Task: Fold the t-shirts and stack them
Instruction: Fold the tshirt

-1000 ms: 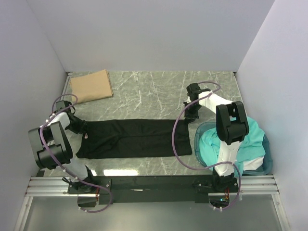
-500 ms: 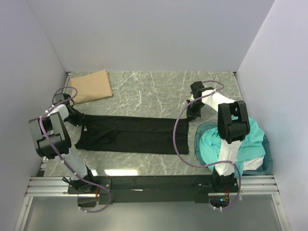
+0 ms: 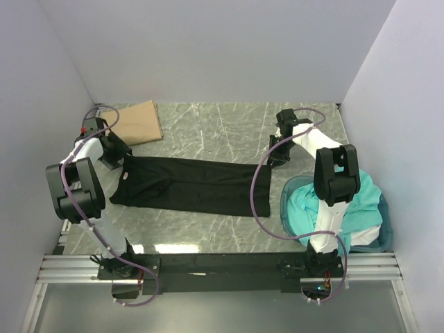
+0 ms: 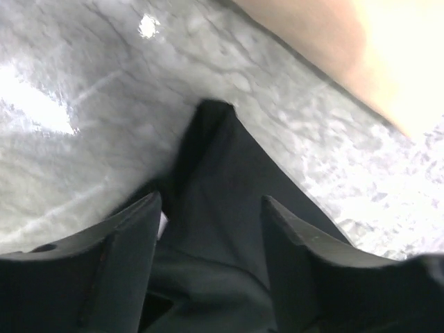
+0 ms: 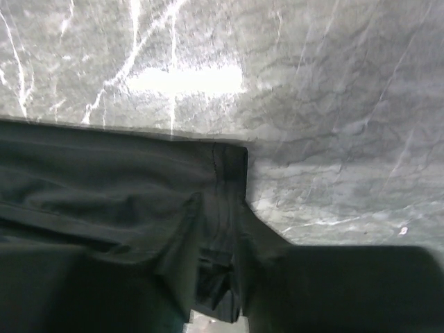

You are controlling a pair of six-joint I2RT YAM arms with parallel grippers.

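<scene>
Black shirt (image 3: 187, 184): soft, long flat band, mid-bench. Left gripper (image 4: 208, 208), right gripper (image 3: 276, 158) open at its ends. Tan shirt (image 3: 135, 123) far-left corner; tub (image 3: 286, 200) right edge.

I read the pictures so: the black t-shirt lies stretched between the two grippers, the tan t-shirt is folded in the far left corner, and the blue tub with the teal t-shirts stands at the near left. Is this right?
Not quite. The top external view shows the blue tub with the teal t-shirts at the near right, not the near left. The rest holds.
</scene>
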